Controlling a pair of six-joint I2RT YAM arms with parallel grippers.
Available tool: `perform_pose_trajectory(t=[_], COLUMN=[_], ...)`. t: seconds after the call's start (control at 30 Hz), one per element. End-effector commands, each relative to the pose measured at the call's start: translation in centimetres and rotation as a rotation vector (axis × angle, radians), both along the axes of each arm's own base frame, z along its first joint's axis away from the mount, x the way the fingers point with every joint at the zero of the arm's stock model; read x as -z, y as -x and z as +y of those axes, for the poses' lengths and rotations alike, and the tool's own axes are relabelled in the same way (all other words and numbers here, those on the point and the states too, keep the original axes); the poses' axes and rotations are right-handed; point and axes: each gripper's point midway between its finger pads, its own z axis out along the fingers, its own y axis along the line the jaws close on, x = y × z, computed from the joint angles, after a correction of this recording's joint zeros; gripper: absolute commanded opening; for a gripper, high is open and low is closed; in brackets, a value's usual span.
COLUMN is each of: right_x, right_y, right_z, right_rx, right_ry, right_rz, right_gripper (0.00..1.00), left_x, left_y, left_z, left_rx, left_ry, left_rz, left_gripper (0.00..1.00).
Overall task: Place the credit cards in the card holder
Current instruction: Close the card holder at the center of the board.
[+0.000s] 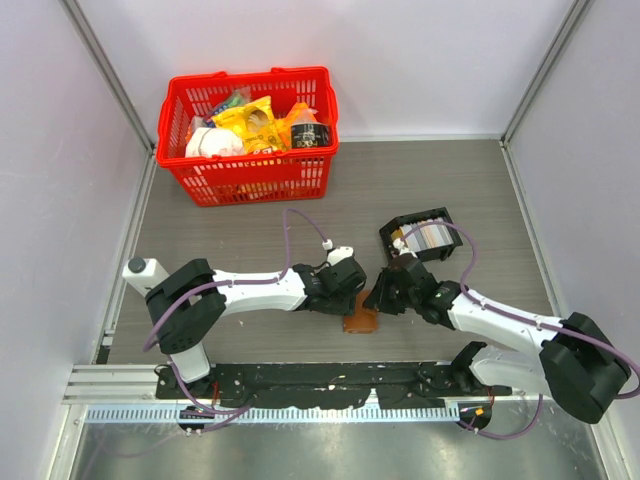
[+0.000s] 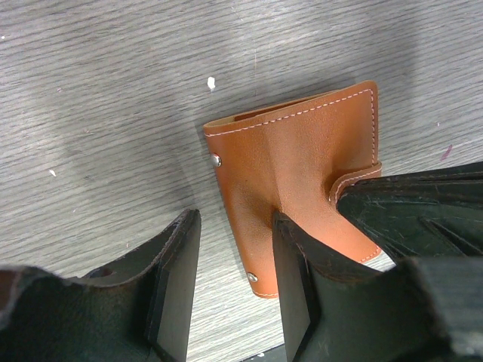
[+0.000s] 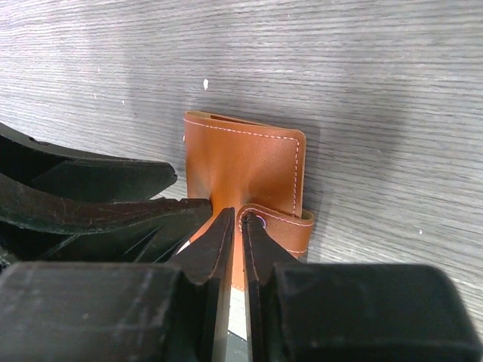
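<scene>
While the card holder [image 1: 361, 321] lies closed on the table [image 1: 450, 180] just ahead of the arm bases, the right gripper [image 3: 235, 226] pinches its snap tab [image 3: 275, 222] between nearly shut fingers, and the left gripper [image 2: 230, 249] presses one finger onto the cover, jaws half apart and holding nothing. A pull could drag the whole wallet or slip off the tab. Farther back, the credit cards [image 1: 428, 234] wait in the black tray [image 1: 392, 232]; the red basket [image 1: 250, 178] stands beyond.

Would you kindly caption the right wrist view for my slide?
Right gripper pinching the snap tab of the closed card holder on the table.
</scene>
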Motion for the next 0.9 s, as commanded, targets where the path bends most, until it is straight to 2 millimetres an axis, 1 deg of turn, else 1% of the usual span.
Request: perform_pose_trajectory(t=[0.0, 0.13, 0.2, 0.27, 0.3, 0.37, 0.4, 0.47, 0.53, 0.63, 0.7, 0.8, 0.83, 0.87], right_x=[0.3, 0.6, 0.0, -0.9, -1.8, -2.6, -2.6, -2.3, -1.1, -0.4, -0.3, -0.3, -0.4, -0.3], right_y=[-0.1, -0.2, -0.3, -0.7, -0.8, -1.1, -1.7, -1.7, -1.1, -0.6, -0.5, -0.8, -0.3, -0.3], right_z=[0.4, 0.1, 0.2, 0.1, 0.1, -0.3, -1.0, -1.8, -2.4, -2.2, -1.8, -1.4, -0.9, -0.7], right_rx=[-0.007, -0.004, -0.004, 0.010, 0.015, 0.040, 0.075, 0.094, 0.093, 0.077, 0.066, 0.073, 0.045, 0.038], right_ry=[-0.016, 0.003, -0.011, -0.024, -0.035, -0.035, -0.007, 0.032, 0.077, 0.074, 0.052, 0.025, 0.001, -0.003], right_rz=[0.001, 0.008, -0.011, -0.043, -0.063, -0.091, -0.113, -0.114, -0.076, -0.041, -0.038, -0.054, -0.035, -0.032], right_gripper=[0.15, 0.14, 0.14, 0.15, 0.15, 0.15, 0.15, 0.15, 0.15, 0.15, 0.15, 0.16, 0.15, 0.15], left_x=[1.0, 1.0, 1.0, 0.9, 1.0, 1.0, 0.9, 0.7, 0.7, 0.4, 0.4, 0.6, 0.6, 0.6], left_y=[-0.4, -0.3, -0.3, -0.4, -0.4, -0.3, -0.4, -0.4, -0.4, -0.6, -0.5, -0.6, -0.6, -0.5], left_z=[0.7, 0.7, 0.7, 0.7, 0.8, 0.9, 0.8, 0.7, 0.7, 0.4, 0.4, 0.4, 0.3, 0.3], left_rx=[-0.012, -0.011, -0.011, -0.013, -0.011, -0.012, -0.012, -0.013, -0.013, -0.013, -0.010, -0.007, -0.007, -0.004], left_ry=[-0.045, -0.047, -0.047, -0.046, -0.048, -0.051, -0.047, -0.042, -0.041, -0.023, -0.022, -0.027, -0.026, -0.027], left_rz=[-0.010, -0.011, -0.011, -0.012, -0.011, -0.011, -0.013, -0.018, -0.019, -0.023, -0.024, -0.023, -0.023, -0.020], left_gripper=[0.46, 0.47, 0.47, 0.47, 0.46, 0.47, 0.47, 0.47, 0.48, 0.51, 0.53, 0.54, 0.54, 0.54])
